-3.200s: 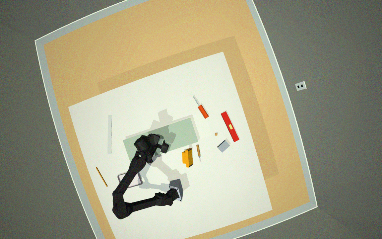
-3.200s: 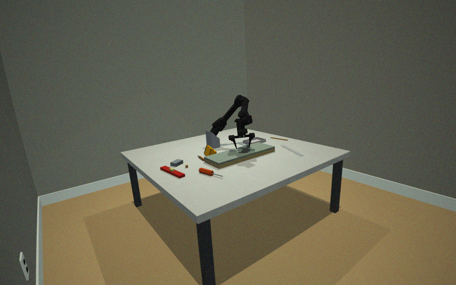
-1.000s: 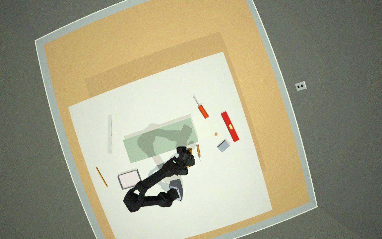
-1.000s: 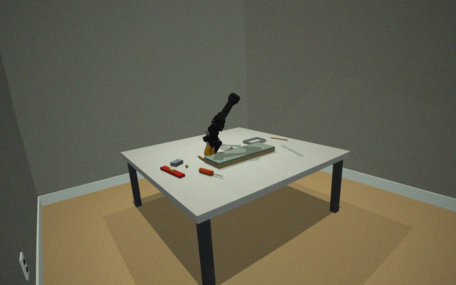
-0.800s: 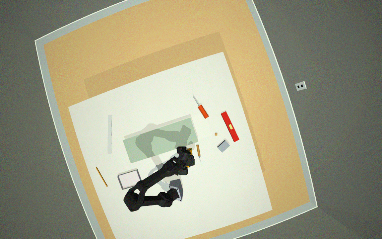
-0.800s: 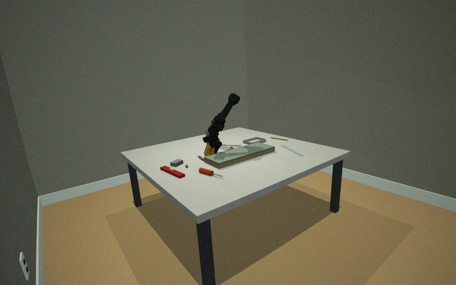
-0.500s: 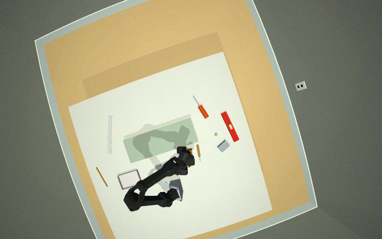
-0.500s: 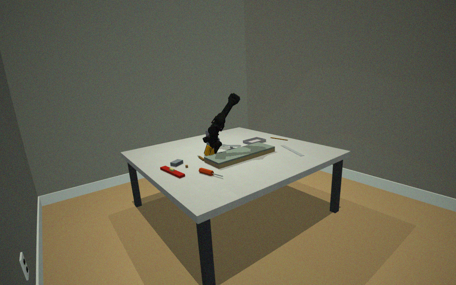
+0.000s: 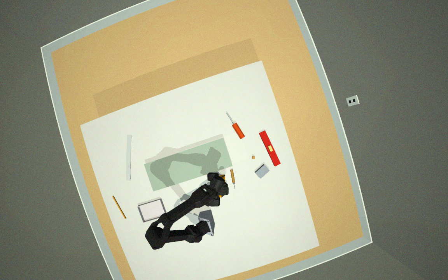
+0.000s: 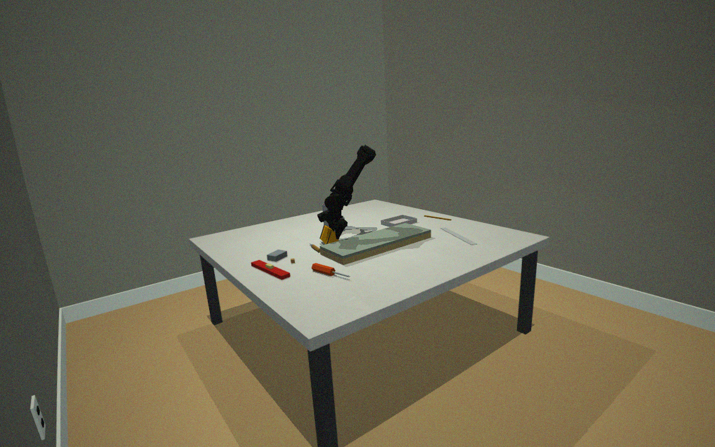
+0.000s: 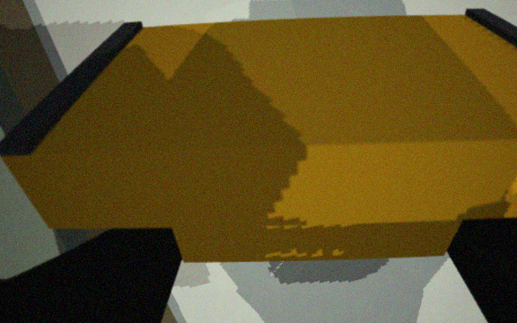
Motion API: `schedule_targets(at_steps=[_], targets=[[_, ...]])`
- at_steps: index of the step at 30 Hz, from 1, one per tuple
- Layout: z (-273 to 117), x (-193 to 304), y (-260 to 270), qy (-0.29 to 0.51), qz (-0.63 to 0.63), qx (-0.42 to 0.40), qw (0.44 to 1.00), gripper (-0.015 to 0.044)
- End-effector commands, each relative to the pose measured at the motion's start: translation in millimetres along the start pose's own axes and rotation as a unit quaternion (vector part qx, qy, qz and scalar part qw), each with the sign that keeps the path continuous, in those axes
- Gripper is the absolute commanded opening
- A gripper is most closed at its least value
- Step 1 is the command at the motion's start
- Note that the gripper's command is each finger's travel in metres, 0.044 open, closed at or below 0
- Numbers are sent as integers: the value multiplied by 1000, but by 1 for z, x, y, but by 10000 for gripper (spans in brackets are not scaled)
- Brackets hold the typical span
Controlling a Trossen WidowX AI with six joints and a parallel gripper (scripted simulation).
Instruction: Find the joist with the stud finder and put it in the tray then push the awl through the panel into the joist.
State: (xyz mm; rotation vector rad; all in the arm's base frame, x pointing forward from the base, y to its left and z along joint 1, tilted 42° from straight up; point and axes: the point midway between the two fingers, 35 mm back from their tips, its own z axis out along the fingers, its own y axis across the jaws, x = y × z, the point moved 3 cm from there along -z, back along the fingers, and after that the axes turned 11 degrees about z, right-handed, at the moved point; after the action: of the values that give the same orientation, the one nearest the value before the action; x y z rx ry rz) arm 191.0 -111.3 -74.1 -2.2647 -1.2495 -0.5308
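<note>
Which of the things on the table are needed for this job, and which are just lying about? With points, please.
Needed:
- stud finder (image 9: 222, 177) (image 10: 328, 234) (image 11: 353, 179)
- floor panel (image 9: 163, 180) (image 10: 393, 238)
- awl (image 9: 232, 176) (image 10: 314, 248)
- tray (image 9: 141, 213) (image 10: 399, 223)

Lying about:
- screwdriver (image 9: 238, 130) (image 10: 323, 269)
- red level (image 9: 273, 156) (image 10: 262, 266)
- pencil (image 9: 119, 207) (image 10: 437, 218)
- grey block (image 9: 262, 170) (image 10: 277, 255)
- pale strip (image 9: 128, 157) (image 10: 458, 236)
- tiny cube (image 9: 253, 157) (image 10: 292, 261)

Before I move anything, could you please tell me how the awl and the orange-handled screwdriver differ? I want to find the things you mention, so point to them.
The awl (image 9: 232, 176) (image 10: 314, 248) has a slim tan handle; the screwdriver (image 9: 238, 130) (image 10: 323, 269) has a thicker orange one. In the top view, the awl's tip points toward the bottom edge, while the screwdriver's points toward the top. The awl's metal part looks shorter than the screwdriver's. Both lie on the table.
</note>
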Motion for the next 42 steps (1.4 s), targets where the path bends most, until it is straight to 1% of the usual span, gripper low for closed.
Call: schedule_targets(at_steps=[1, 18, 27, 42], targets=[[-14, -2, 4, -6, -5, -8, 1000, 0], [-49, -5, 3, -6, -5, -8, 1000, 0], [-49, -5, 3, -1, -5, -6, 1000, 0], [-45, -10, 2, 43, -3, 6, 999, 0]])
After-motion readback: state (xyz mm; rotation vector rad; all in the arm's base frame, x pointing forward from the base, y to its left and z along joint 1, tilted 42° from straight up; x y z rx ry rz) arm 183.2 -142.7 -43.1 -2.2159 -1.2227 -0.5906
